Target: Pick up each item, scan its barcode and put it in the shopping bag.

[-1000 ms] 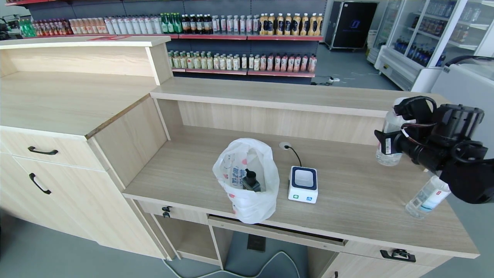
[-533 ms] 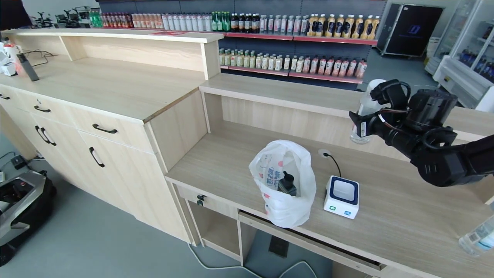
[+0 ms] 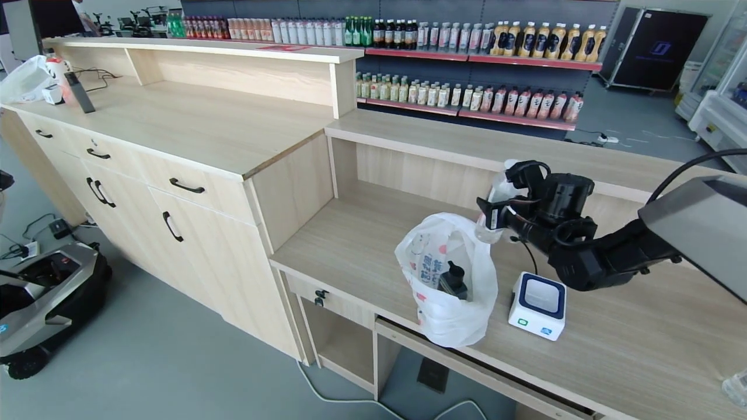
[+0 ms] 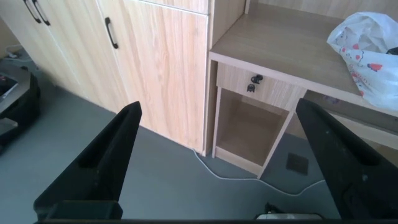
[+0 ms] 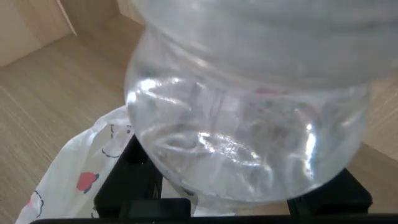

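Observation:
My right gripper [image 3: 501, 205] is shut on a clear water bottle [image 3: 492, 198], held upright above the desk just over the right rim of the white shopping bag [image 3: 446, 303]. Close up in the right wrist view, the bottle [image 5: 249, 124] hangs with the bag [image 5: 74, 174] beneath and to one side. A dark pump bottle [image 3: 453, 280] stands inside the bag. The white scanner [image 3: 538, 306] sits on the desk right of the bag. My left gripper [image 4: 214, 168] is open, high beside the desk front, with the bag [image 4: 367, 53] below it on the desktop.
A raised shelf [image 3: 443, 140] runs behind the desk. A taller counter with drawers [image 3: 175, 134] stands on the left. Another clear bottle [image 3: 736, 388] stands near the desk's front right corner. The scanner's cable [image 3: 530, 254] runs to the back.
The head camera has swung, shifting the whole picture. My right gripper has carried the bottle leftward, from far right of the scanner to beside the bag's rim.

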### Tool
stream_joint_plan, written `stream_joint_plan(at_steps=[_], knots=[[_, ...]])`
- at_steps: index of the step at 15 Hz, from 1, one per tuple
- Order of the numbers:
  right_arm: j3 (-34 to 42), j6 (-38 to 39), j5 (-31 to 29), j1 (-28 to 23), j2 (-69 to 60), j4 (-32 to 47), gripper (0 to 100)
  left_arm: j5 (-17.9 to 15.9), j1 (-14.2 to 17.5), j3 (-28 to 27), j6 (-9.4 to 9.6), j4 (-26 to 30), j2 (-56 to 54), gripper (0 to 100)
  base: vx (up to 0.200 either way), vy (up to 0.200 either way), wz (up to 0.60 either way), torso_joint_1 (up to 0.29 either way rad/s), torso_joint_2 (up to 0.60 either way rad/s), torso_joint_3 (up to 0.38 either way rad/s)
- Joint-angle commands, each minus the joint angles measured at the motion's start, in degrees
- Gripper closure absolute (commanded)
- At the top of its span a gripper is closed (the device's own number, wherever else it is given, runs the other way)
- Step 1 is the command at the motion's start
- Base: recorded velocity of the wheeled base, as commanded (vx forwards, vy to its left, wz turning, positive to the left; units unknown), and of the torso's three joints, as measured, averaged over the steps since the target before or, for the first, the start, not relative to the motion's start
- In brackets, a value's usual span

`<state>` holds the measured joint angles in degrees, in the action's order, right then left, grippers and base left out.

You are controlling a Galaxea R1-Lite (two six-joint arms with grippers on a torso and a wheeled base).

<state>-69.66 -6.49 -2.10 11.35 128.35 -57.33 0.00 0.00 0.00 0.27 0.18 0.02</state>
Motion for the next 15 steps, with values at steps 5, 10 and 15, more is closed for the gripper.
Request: stream_joint_plan(at_steps=[5,10,15], knots=[[-6.2,3.5,5.8,-0.5,10.1,-0.1,100,0.0,0.0,0.0,0.0,0.0,0.0,0,0.0,0.0,0.0,0.0,0.0,0.0],[-12.9,2.8,12.1,-0.2,16.0,0.2,100,0.0,0.0,0.0,0.0,0.0,0.0,0,0.0,0.0,0.0,0.0,0.0,0.0],[-16.9,1.6,12.9,-0.2,20.4,0.0,100,0.0,0.0,0.0,0.0,0.0,0.0,0,0.0,0.0,0.0,0.0,0.0,0.0]])
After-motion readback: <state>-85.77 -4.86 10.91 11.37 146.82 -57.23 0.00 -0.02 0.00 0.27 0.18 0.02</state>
